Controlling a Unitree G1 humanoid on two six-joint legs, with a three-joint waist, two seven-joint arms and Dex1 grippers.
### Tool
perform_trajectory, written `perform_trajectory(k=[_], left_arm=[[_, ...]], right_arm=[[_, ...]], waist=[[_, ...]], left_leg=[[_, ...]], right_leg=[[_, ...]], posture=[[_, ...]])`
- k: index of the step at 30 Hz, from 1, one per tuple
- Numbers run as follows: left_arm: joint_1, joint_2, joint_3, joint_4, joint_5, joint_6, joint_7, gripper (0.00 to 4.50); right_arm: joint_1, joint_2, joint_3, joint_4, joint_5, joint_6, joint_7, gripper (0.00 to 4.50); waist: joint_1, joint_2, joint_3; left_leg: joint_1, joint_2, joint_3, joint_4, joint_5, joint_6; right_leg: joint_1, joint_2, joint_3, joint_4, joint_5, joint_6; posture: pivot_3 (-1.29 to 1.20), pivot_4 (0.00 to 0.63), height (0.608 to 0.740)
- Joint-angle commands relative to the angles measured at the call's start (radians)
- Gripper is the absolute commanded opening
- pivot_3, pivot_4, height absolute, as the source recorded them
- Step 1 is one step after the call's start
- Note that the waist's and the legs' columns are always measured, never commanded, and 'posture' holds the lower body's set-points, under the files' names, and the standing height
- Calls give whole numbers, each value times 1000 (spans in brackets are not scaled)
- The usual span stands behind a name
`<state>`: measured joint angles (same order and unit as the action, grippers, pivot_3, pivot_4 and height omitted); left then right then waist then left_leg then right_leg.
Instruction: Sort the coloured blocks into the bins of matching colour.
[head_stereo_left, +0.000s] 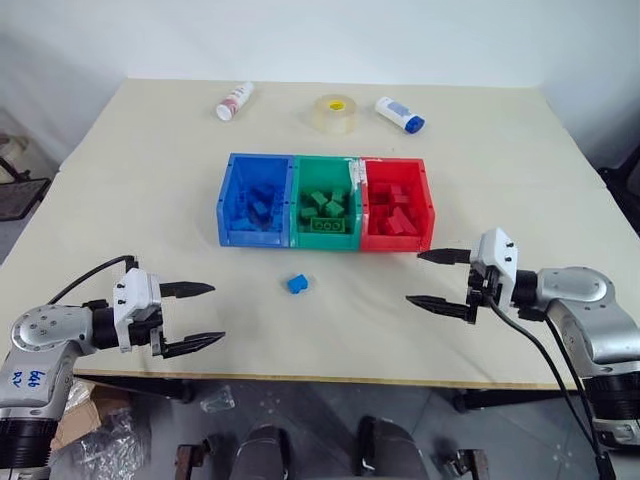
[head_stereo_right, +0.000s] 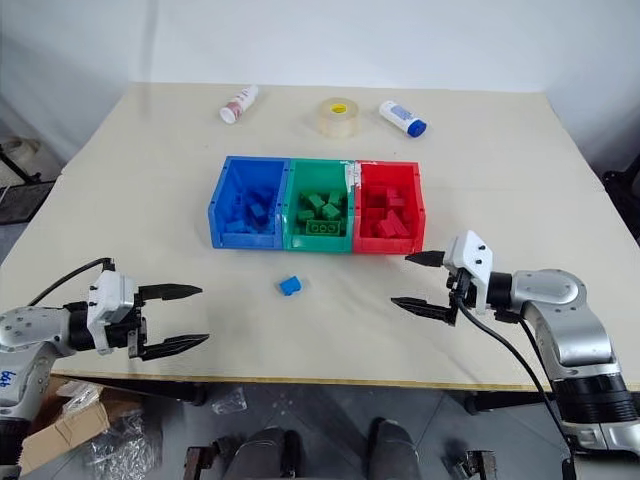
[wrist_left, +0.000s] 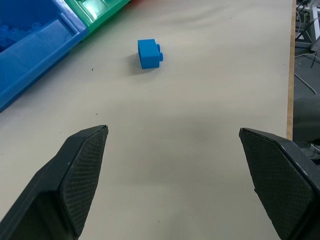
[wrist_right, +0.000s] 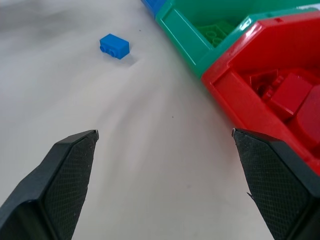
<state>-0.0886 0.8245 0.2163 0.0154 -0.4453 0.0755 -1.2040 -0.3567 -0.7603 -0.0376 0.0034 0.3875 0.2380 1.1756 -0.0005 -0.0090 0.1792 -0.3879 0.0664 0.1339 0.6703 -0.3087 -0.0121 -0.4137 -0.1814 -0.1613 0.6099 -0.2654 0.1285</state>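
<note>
Both hands spread and empty, left hand (head_stereo_left: 204, 317) and right hand (head_stereo_left: 432, 277) flanking a lone blue block (head_stereo_left: 296, 284) on bare table (head_stereo_left: 150, 170), bins (head_stereo_left: 325, 201) just beyond, tape roll (head_stereo_left: 335, 113) and bottles (head_stereo_left: 235, 100) farther back.

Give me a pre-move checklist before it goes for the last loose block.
1. Loose blue block on the table, in front of the bins, nothing beside it: ok.
2. Left gripper open, empty: ok.
3. Right gripper open, empty: ok.
4. Blue bin open-topped, holds blue blocks only: ok.
5. Green bin and red bin hold matching colours: ok.
6. Tape roll and two bottles behind the bins, out of the path: ok.
</note>
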Motion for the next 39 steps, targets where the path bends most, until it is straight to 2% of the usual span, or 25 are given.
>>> perform_trajectory(k=[1, 5, 10, 13, 16, 22, 23, 28, 34, 39], left_arm=[[-57, -53, -55, -48, 19, 4, 49, 4468], [-142, -162, -165, -23, 98, -15, 122, 4468], [-253, -286, -278, 119, 215, -66, 202, 4468], [-304, -329, -305, 225, 267, -106, 237, 3865], [-333, -344, -323, 285, 282, -121, 227, 2950], [-360, -355, -325, 293, 278, -140, 215, 1047], [-365, -359, -323, 281, 272, -134, 217, 858], [-391, -353, -283, 198, 249, -91, 256, 850], [-429, -301, -181, 98, 201, 40, 331, 850], [-575, -274, -84, 237, 231, 76, 494, 850]], right_arm=[[-18, 8, 2, -6, 4, -15, 7, 4500], [-17, 11, -1, -10, 1, -14, 9, 4500], [4, 8, -15, -33, 6, -8, -3, 4500], [24, 5, -26, -57, 11, 0, -16, 4500], [45, 0, -39, -78, 15, 6, -28, 4500], [64, -3, -51, -97, 17, 12, -38, 4500], [66, -2, -51, -98, 17, 11, -40, 4500], [69, 3, -49, -105, 18, 13, -49, 4500], [71, 4, -49, -107, 19, 10, -50, 4500], [44, 23, -58, -92, 48, 1, -43, 4500]], waist=[[0, 0, 0], [-2, 0, 0], [-1, 0, 0], [-3, 0, 0], [-2, 0, 0], [-2, 0, 0], [-2, 0, 0], [-1, 0, 0], [-2, 0, 0], [-1, 0, 0]], left_leg=[[0, 0, 0, 0, 0, 0], [0, 0, 0, 0, 0, 0], [0, 0, 0, 1, 0, 0], [0, 0, 0, 1, 0, 0], [0, 0, 1, 1, 0, 0], [0, 0, 0, 3, 0, 0], [0, 0, 0, 3, 0, 0], [-1, 0, 0, 4, 0, 0], [-1, 0, -1, 4, 0, 0], [-1, 0, -1, 5, 0, 0]], right_leg=[[0, 0, 0, 0, 0, 0], [0, 0, 0, 1, 0, 0], [0, 0, 0, 1, 0, 0], [0, 0, 0, 0, 0, 0], [0, 0, 0, 0, 0, 0], [1, 0, 0, 1, 0, 0], [1, 0, 0, 1, 0, 0], [1, 0, 0, 1, 0, 1], [0, 0, 0, 1, 0, 1], [1, 0, 0, 1, 0, 1]], posture=[[0, 150, 740], [0, 150, 740], [0, 150, 740], [0, 150, 740], [0, 150, 740], [0, 150, 740], [0, 150, 740], [0, 150, 740], [0, 150, 740], [0, 150, 740]])
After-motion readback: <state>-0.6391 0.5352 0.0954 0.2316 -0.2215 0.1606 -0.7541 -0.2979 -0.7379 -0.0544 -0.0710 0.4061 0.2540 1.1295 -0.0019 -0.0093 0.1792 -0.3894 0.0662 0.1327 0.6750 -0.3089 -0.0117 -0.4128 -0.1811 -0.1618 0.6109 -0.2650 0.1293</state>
